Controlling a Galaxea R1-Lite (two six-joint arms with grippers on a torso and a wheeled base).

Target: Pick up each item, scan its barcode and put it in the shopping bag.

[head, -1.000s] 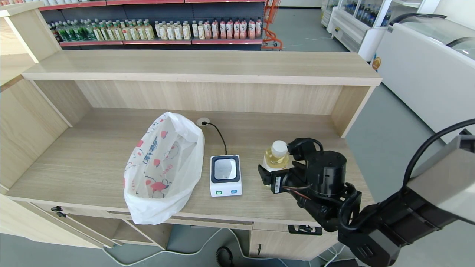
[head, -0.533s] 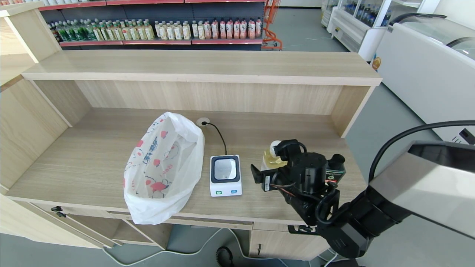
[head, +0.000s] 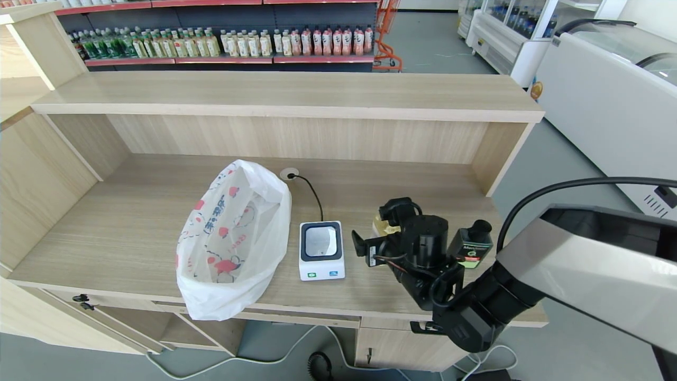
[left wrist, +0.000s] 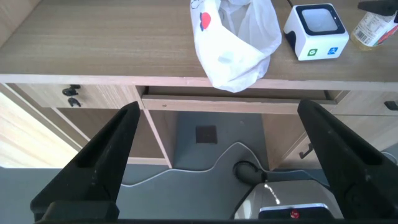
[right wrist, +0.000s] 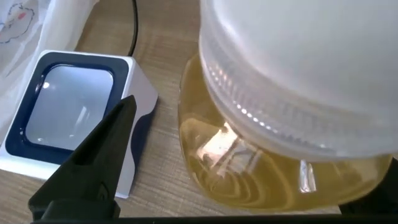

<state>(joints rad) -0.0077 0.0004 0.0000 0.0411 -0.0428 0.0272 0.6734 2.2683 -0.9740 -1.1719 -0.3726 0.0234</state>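
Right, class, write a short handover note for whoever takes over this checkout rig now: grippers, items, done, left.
Left gripper: open, empty, raised in front of the counter.
Right gripper: open, astride the top of the yellow drink bottle, which stands on the counter right of the barcode scanner.
Dark bottle with green label: standing further right.
Shopping bag: open, left of the scanner; contents cannot be told.
Done: neither bottle is lifted or bagged.
Left: grip, scan and bag the yellow bottle, then the dark one.

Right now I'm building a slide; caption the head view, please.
Right pincer open at a yellow-drink bottle, beside the scanner and shopping bag.
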